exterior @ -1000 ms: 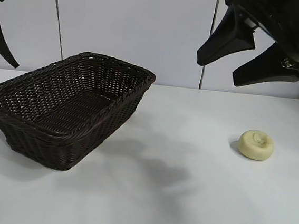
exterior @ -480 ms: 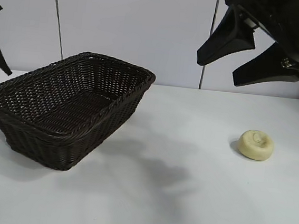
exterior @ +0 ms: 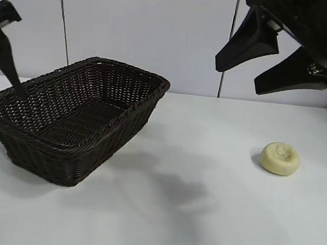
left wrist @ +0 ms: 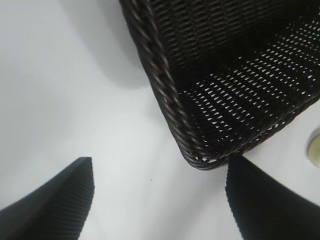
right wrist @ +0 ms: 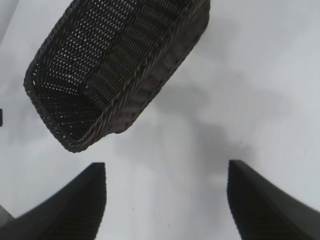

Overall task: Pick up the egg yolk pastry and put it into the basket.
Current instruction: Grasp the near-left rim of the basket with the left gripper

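pastry: egg yolk pastry (exterior: 280, 158) left untouched near the table's (exterior: 200, 219) right edge
basket: basket (exterior: 74, 117) parked left
claws: left gripper (left wrist: 160, 200) and right gripper (exterior: 274, 61) both spread apart, nothing held

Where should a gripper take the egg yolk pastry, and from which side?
Across its rounded sides, coming from above. The egg yolk pastry lies flat and alone on the table, low and puck-like, so open fingers can straddle it; the dimpled top offers no hold.

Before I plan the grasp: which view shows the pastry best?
The exterior view: the pastry sits whole and unobstructed on the table. The left wrist view catches only a sliver at the frame's edge; the right wrist view misses it.
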Controlling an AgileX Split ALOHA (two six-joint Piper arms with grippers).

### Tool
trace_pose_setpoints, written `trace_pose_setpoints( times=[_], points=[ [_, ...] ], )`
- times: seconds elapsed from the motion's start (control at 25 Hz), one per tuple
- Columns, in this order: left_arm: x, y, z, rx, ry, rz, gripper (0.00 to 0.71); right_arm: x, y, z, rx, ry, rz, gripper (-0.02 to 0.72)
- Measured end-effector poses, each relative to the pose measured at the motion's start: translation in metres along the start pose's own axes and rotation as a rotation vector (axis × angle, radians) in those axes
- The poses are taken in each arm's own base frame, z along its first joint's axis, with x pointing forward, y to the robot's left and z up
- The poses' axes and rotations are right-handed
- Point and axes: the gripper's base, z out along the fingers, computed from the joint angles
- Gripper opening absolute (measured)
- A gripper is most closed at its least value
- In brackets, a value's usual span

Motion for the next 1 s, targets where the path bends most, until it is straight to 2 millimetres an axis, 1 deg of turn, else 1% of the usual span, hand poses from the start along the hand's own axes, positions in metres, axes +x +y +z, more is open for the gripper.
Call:
trace_pose_setpoints(
  times=[0.08, 0.24, 0.44, 0.68, 0.8, 1.0],
  points=[
    [-0.003, -0.001, 0.012, -0.023, -0.014, -0.036, 0.535, 0.000, 0.000, 0.000, -0.002, 0.004, 0.000, 0.496],
    [-0.008, 0.000, 0.033, -0.045, -0.025, -0.056, 0.535, 0.002, 0.001, 0.000, -0.008, 0.021, 0.000, 0.496],
    [-0.016, -0.003, 0.050, -0.019, -0.064, -0.064, 0.535, 0.002, 0.001, 0.000, -0.009, 0.022, 0.000, 0.496],
    [-0.021, 0.000, 0.073, -0.038, -0.074, -0.072, 0.535, 0.002, 0.001, 0.000, -0.009, 0.022, 0.000, 0.496],
    [-0.022, 0.001, 0.080, -0.040, -0.080, -0.075, 0.535, 0.002, 0.001, 0.000, -0.009, 0.022, 0.000, 0.496],
    [-0.025, -0.001, 0.083, -0.014, -0.103, -0.074, 0.535, 0.002, 0.001, 0.000, -0.008, 0.022, -0.001, 0.496]
  ],
)
